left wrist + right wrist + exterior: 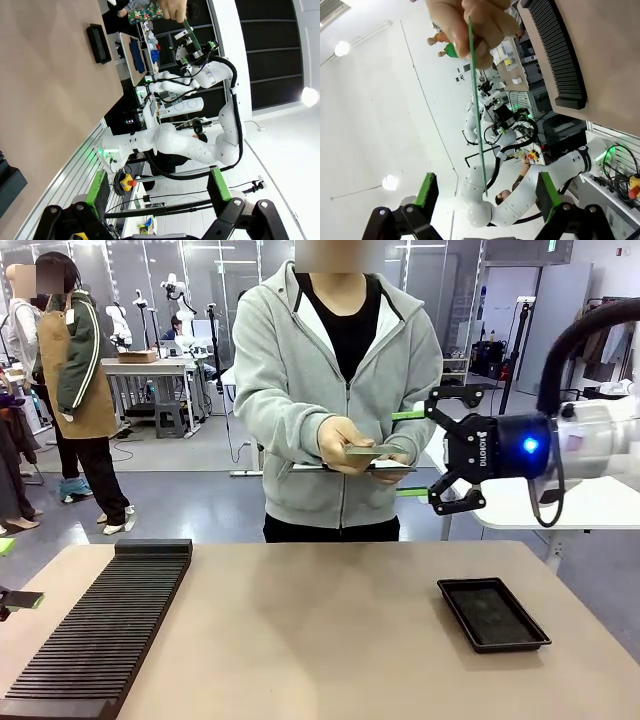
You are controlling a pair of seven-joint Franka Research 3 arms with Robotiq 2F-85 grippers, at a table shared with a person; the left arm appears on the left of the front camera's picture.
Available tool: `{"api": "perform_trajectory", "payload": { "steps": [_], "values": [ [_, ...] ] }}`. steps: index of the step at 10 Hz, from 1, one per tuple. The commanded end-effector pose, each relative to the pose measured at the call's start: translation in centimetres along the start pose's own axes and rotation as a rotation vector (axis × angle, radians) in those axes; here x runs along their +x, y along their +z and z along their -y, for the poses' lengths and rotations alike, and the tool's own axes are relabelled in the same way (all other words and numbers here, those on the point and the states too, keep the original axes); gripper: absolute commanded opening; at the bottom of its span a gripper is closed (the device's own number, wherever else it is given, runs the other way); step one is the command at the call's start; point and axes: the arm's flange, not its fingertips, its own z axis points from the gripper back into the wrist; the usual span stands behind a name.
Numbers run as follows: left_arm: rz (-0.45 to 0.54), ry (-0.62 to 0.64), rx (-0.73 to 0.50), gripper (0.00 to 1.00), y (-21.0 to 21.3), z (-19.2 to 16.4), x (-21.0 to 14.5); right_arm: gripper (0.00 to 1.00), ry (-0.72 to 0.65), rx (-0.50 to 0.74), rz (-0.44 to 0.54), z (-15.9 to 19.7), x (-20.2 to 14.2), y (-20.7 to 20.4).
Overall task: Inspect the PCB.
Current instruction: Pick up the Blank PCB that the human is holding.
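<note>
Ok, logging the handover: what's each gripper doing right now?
Left gripper: open, empty.
Right gripper: open, empty; the person's hand holds the PCB.

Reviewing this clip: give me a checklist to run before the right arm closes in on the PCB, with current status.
1. Right gripper open: ok.
2. PCB edge-on between its fingers, right wrist view: ok.
3. PCB steadied by the person's hand: ok.
4. Fingers clear of that hand: ok.
5. PCB gripped by the fingers: not ok, gaps both sides.
6. Left gripper open, away from the handover: ok.
</note>
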Motion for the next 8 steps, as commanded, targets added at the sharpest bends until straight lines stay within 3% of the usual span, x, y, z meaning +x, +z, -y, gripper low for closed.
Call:
{"api": "perform_trajectory", "payload": {
  "steps": [1,6,8],
  "values": [
    [-0.002,-0.008,-0.002,1.0,-0.1,0.2,0.3,1.0,-0.029,-0.006,-0.026,-0.9,1.7,-2.4],
    [-0.002,-0.008,-0.002,1.0,-0.1,0.2,0.3,1.0,-0.047,-0.018,-0.054,-1.0,3.2,-3.7],
    [-0.002,-0.008,-0.002,1.0,-0.1,0.2,0.3,0.86,-0.031,-0.033,-0.057,-1.1,3.0,-3.4]
  ]
}}
